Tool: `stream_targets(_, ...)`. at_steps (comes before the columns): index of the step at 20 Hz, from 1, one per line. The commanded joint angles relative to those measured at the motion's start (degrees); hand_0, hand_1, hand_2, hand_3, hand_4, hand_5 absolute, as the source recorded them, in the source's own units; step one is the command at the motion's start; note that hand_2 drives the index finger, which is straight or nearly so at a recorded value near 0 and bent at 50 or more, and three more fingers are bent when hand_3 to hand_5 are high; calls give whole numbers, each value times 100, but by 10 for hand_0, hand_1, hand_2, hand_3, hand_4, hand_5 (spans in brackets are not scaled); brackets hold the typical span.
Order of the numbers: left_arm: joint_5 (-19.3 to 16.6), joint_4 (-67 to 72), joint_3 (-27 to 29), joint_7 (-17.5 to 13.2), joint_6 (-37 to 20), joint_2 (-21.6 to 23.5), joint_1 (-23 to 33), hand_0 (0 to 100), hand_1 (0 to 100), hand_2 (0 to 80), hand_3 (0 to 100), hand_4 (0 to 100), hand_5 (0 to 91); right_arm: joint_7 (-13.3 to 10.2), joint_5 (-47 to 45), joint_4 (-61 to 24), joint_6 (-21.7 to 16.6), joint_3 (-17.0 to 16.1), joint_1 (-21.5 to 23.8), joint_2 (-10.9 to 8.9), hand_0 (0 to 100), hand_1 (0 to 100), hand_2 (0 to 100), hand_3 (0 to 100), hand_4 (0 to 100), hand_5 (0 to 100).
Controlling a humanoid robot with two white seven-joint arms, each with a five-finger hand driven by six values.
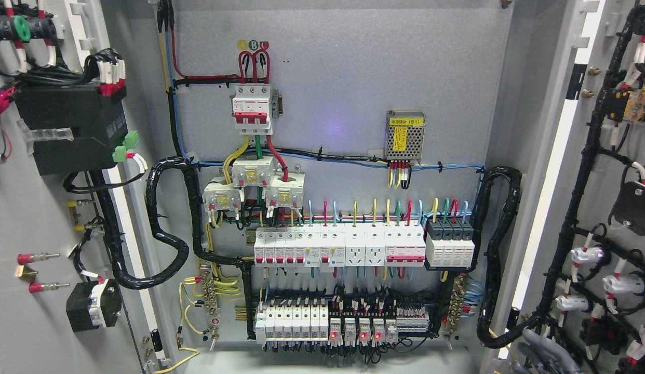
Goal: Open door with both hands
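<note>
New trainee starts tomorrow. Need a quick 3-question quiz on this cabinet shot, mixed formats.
1. True or false: both cabinet doors, the left door and the right door, are swung open.
2. Multiple choice: the perforated metal power supply with the yellow label sits A) on the left door, B) on the back panel, to the right of the main breaker, C) in the bottom row.
3. Fill in: the small lit indicators in the bottom row of relays glow ____.

Key: 1 true; 2 B; 3 red. A robot hand is partly in view.
</note>
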Motion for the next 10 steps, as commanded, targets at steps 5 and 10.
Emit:
stream_targets(5, 632, 38, 707, 0, 74, 261, -17, 0, 0, 0, 0, 0, 0, 13, -64, -12, -3, -624, 222, 8, 0, 0, 0, 0, 0, 0)
stream_targets(10, 1195, 29, 1261, -8, 30, 525, 159, 0, 0, 0, 0, 0, 0, 4, -257, -12, -126, -888, 398, -18, 0, 0, 0, 0, 0, 0)
